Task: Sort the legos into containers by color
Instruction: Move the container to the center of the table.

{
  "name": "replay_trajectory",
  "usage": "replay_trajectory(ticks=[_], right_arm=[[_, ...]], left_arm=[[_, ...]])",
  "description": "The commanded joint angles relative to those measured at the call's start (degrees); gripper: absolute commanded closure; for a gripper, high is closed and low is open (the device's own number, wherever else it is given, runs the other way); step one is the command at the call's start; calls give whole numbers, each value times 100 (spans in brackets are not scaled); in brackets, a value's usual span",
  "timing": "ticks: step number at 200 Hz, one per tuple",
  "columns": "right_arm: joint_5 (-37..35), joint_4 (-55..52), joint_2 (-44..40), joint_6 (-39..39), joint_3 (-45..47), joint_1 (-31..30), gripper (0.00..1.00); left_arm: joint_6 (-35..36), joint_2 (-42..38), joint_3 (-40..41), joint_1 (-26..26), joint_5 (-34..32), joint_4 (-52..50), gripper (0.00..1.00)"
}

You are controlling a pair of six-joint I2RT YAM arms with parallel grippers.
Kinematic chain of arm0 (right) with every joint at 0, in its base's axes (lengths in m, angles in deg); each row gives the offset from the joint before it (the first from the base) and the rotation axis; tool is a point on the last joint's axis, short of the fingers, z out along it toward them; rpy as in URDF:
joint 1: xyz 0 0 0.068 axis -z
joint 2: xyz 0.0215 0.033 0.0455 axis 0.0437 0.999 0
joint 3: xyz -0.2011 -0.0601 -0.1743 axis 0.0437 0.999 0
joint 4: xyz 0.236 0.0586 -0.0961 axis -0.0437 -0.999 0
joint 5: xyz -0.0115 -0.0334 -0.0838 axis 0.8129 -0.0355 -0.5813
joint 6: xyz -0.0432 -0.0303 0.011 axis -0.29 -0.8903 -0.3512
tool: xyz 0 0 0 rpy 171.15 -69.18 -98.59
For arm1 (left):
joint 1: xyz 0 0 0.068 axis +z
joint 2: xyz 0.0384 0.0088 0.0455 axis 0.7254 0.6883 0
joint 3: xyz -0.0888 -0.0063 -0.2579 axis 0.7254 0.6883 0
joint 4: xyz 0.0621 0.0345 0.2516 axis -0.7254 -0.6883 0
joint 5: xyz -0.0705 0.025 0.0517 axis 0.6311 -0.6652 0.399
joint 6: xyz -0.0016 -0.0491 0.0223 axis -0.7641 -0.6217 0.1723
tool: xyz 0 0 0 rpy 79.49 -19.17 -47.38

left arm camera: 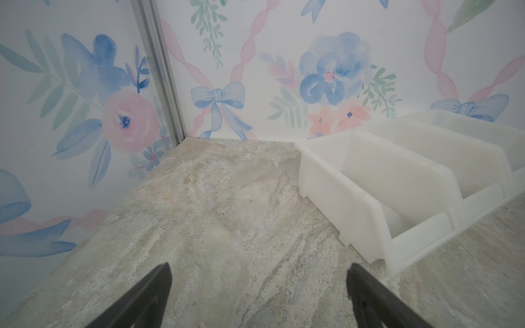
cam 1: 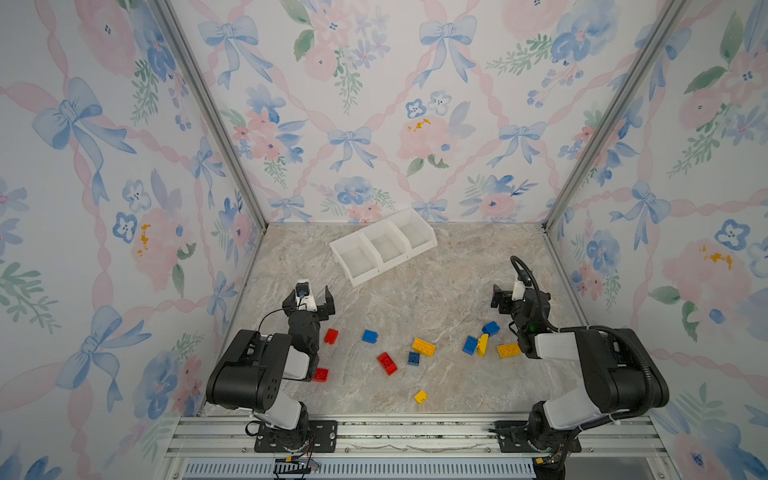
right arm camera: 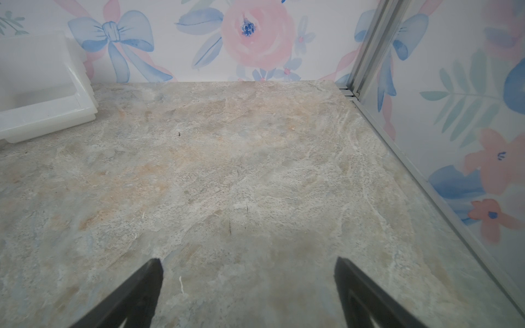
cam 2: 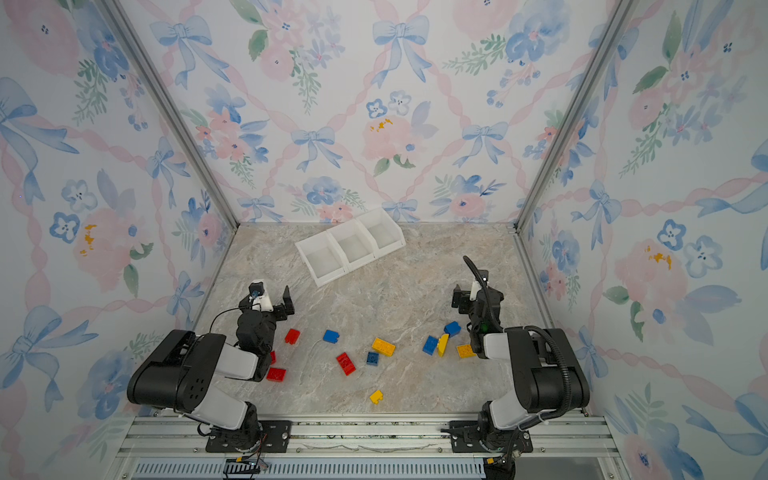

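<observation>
The containers (cam 1: 384, 249) (cam 2: 351, 247) are three joined white bins lying at an angle near the back wall, with nothing showing inside them. Legos are scattered on the front half of the table: red ones (cam 1: 331, 336) (cam 1: 387, 363) (cam 1: 320, 374), blue ones (cam 1: 369, 336) (cam 1: 413, 358) (cam 1: 470, 345) and yellow ones (cam 1: 424, 346) (cam 1: 508, 350) (cam 1: 420, 397). My left gripper (cam 1: 309, 294) (left arm camera: 258, 267) stands open over bare table, with the nearest bin (left arm camera: 369, 198) just ahead and to one side. My right gripper (cam 1: 515, 291) (right arm camera: 247, 260) is open too, holding nothing, behind a blue lego (cam 1: 491, 328).
The marble-patterned tabletop (cam 1: 415, 299) is closed in by flowered walls on three sides, with metal posts at the back corners (cam 1: 264, 224) (cam 1: 545, 226). Both arm bases sit on the front rail (cam 1: 415, 432). The left arm's elbow partly covers a red lego (cam 2: 276, 374).
</observation>
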State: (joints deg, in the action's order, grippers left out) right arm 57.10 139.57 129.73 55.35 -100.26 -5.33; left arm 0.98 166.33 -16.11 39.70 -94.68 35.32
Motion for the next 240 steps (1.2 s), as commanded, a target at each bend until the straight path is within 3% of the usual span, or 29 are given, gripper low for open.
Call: replay_trajectory(ticks=[1,35,45,54,73,97,125,162,198,240], right_arm=[[-30,96,11,-21,2,-16,3],[-61,-32,-43,-31,-61,-44,3],[-322,-838,-364,-98,-436,-161,3],[-717,-2466,-583,-55,-1029,-296,3],[-914,-4484,-488,18,-2343,-394,3],[-946,-5213,-499,63,-2884,-614,3],[-667,-5989,-534,448,-3379,-786,3],[-336,-6620,-520,683,-3834,-1128,3],[-42,-7065,-492,853,-4120,-1301,3],[167,-7417,-493,919,-4359,-1370,3]], left_arm=[[-25,8,-22,10,64,50,2],[14,-50,-68,4,44,1,2],[43,-394,-285,-9,106,-634,2],[50,-663,-590,-34,79,-1379,2],[97,-1029,-1035,-196,-102,-2287,2],[-338,-1191,-1786,-497,-239,-3507,2],[-1100,-577,-3308,-813,-212,-5285,4],[-1754,630,-4902,-914,-109,-6509,10],[-2062,1449,-6009,-912,-400,-7328,19],[-2525,1934,-6763,-870,-454,-8167,25]])
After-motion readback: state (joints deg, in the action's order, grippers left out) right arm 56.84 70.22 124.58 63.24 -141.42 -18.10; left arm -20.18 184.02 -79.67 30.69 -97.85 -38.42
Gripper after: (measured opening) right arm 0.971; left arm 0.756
